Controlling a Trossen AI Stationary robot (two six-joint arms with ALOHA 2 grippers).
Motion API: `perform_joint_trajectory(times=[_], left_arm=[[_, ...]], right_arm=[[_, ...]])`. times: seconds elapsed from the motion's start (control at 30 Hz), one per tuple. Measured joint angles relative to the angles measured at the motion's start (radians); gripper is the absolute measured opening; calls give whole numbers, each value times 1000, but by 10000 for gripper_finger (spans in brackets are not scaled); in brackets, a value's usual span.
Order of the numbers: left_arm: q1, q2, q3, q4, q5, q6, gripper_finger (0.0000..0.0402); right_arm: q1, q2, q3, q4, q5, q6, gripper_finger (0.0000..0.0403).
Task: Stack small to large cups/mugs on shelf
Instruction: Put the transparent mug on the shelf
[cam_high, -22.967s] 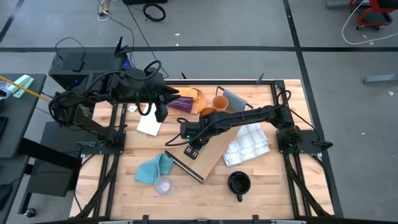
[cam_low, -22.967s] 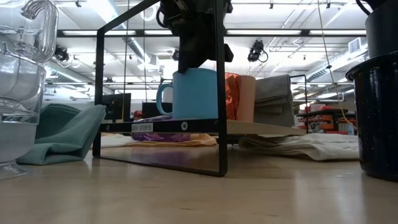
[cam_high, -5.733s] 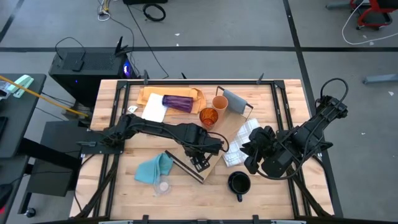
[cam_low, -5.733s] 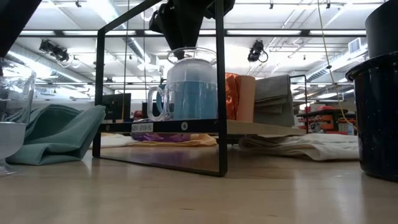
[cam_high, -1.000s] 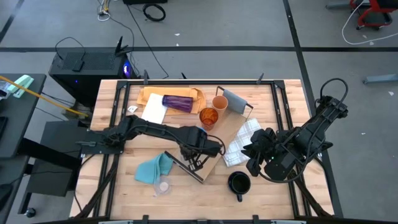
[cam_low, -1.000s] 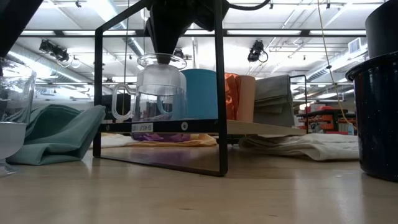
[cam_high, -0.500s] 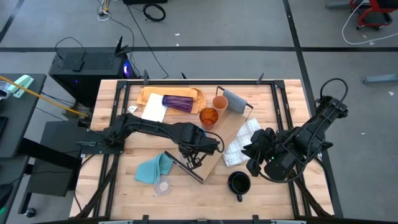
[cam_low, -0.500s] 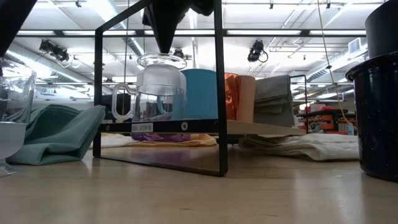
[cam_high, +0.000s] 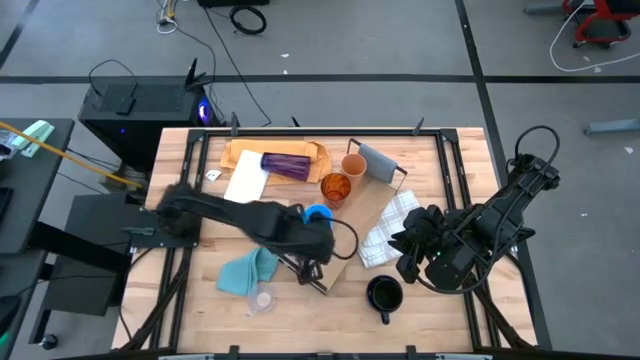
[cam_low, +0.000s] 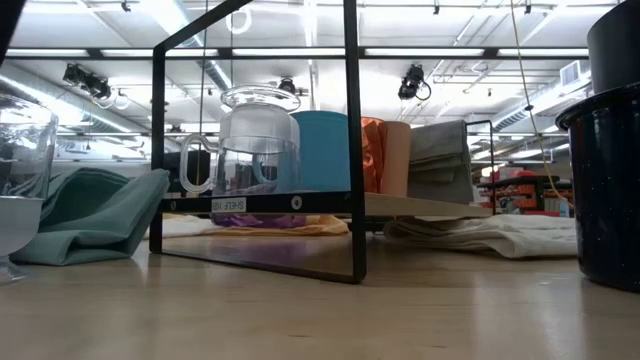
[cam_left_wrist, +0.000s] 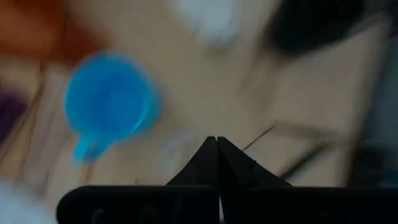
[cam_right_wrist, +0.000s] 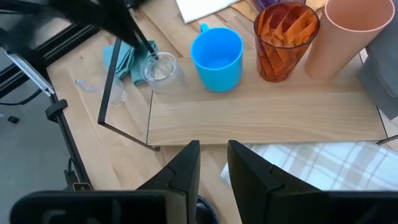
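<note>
The shelf (cam_right_wrist: 261, 115) lies slantwise across the table's middle. On it stand, in a row, a tan cup (cam_right_wrist: 348, 31), an amber cup (cam_right_wrist: 285, 37), a light blue mug (cam_right_wrist: 216, 55) and a clear mug (cam_right_wrist: 160, 70) by the shelf's black end frame (cam_low: 352, 150). My left gripper (cam_left_wrist: 217, 152) is shut and hangs in the air just above the clear mug, apart from it; the low view does not show it. My right gripper (cam_right_wrist: 213, 167) waits open above the table's right side. A purple tumbler (cam_high: 287, 164) lies at the back. A black mug (cam_high: 383, 294) stands near the front.
A teal cloth (cam_high: 248, 272) and another clear cup (cam_high: 262, 298) lie at the front left. A white checked cloth (cam_high: 390, 230) lies right of the shelf. Tan paper (cam_high: 250, 152) and a white sheet (cam_high: 244, 178) lie at the back left.
My left gripper has risen from the clear mug's mouth, out of the top of the low view, and drawn back toward the table's left, tipping less steeply. It has stayed shut. The clear mug stays upright on the shelf beside the light blue mug.
</note>
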Motion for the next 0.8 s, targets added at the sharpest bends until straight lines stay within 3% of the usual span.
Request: perform_joint_trajectory(times=[0.1, 0.33, 0.4, 0.47, 0.6, 0.8], left_arm=[[-21, -95, 1, 159, -58, 27, 1], [-12, -325, 1, 188, -270, 148, 0], [-17, -373, 1, 297, -294, 229, 0], [-35, -401, 1, 455, -257, 329, 0], [-64, -371, 3, 743, -90, 479, 0], [-74, -237, -1, 831, 61, 494, 0]], right_arm=[[0, 0, 0, -1, 0, 0, 89], [0, 0, 0, 2, 0, 8, 89], [0, 0, 0, 3, 0, 10, 89], [0, 0, 0, 3, 1, 7, 89], [0, 0, 0, 3, 22, 1, 89], [-1, 0, 0, 0, 23, 1, 89]])
